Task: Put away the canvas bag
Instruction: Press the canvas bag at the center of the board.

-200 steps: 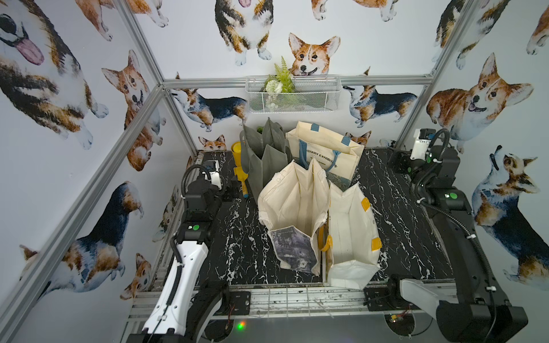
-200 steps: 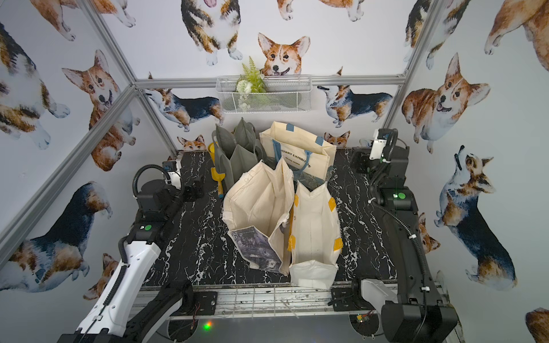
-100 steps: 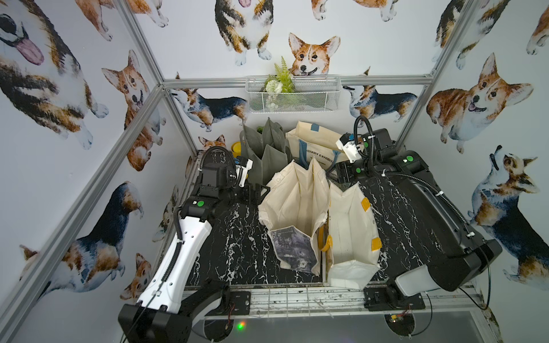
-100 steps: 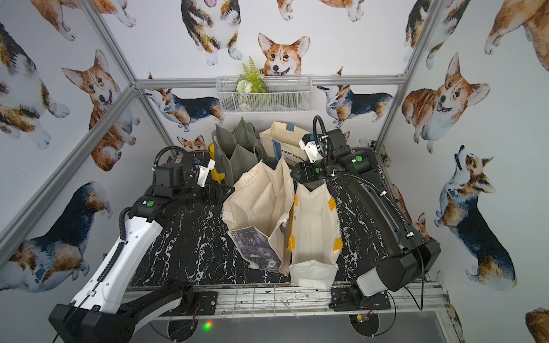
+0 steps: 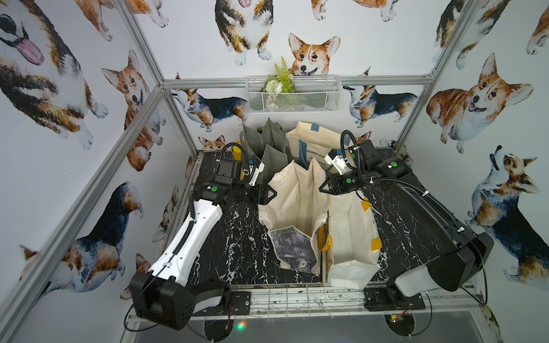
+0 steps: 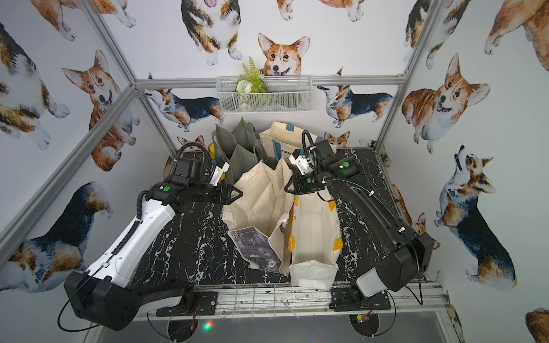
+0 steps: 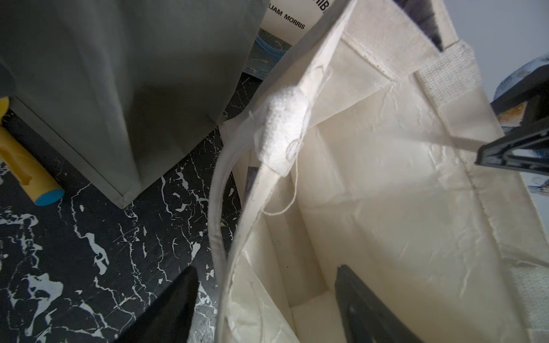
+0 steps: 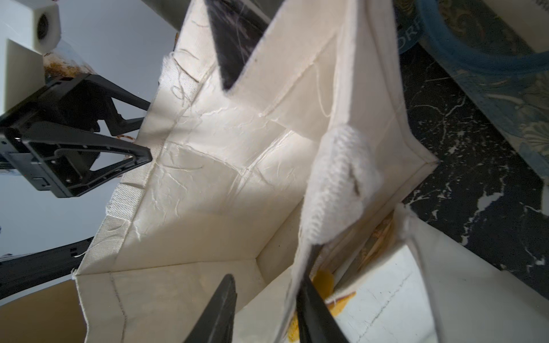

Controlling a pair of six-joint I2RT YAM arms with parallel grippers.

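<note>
Top views, both: counted four bags standing on one black marbled table [image 5: 234, 249]. Found the cream canvas bag [image 5: 297, 205], printed panel on its front, at frame centre with mouth open. Noted one yellow-patched bag [image 5: 350, 237] just beside it at right, one grey bag [image 5: 271, 148] and one blue-handled bag [image 5: 315, 139] behind at upper centre. Counted two grippers. Found left gripper [image 5: 274, 194] at the canvas bag's left rim; in left wrist view, saw fingers [image 7: 175, 308] wide apart astride that rim, pinching nothing. Found right gripper [image 5: 321, 188] at the right rim; in right wrist view, saw fingers [image 8: 310, 303] narrowly parted, wall between them, not clamped.
</note>
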